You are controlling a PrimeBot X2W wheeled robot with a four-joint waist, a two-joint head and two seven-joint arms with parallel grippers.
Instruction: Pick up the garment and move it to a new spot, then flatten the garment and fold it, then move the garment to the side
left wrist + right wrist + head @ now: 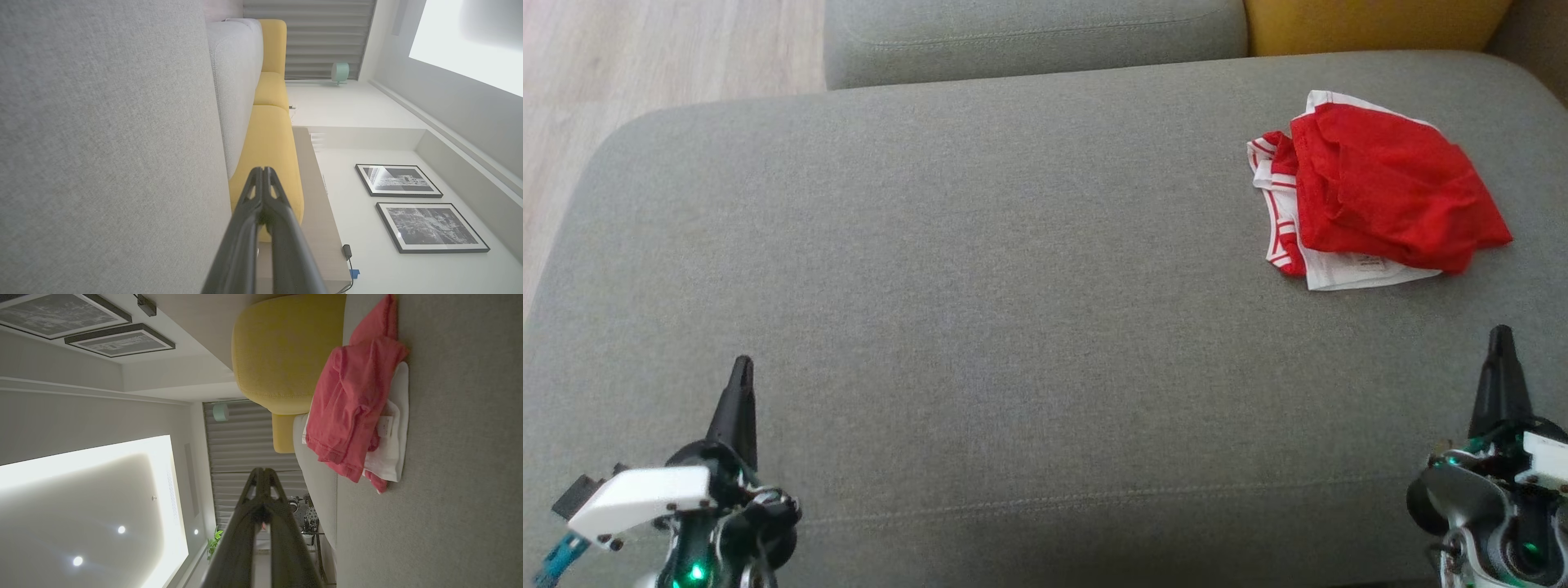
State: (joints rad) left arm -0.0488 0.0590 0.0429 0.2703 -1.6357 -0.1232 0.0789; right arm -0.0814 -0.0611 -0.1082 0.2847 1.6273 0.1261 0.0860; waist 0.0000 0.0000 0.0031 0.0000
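Observation:
The garment (1376,192) is a red piece with white, red-striped trim, lying folded in a loose packet at the far right of the grey sofa seat (980,269). The right wrist view has the garment (353,408) ahead and to the right of that gripper's fingers. My left gripper (742,363) hovers at the near left of the seat, far from the garment, shut with nothing in it; its tips (262,169) press together. My right gripper (1499,333) is at the near right, a short way in front of the garment, also shut and empty (263,470).
A second grey cushion (1029,37) and a yellow cushion (1372,24) stand behind the seat. Wooden floor (645,57) lies off the seat's far left corner. The wide stretch of seat between the grippers and to the left of the garment is bare fabric.

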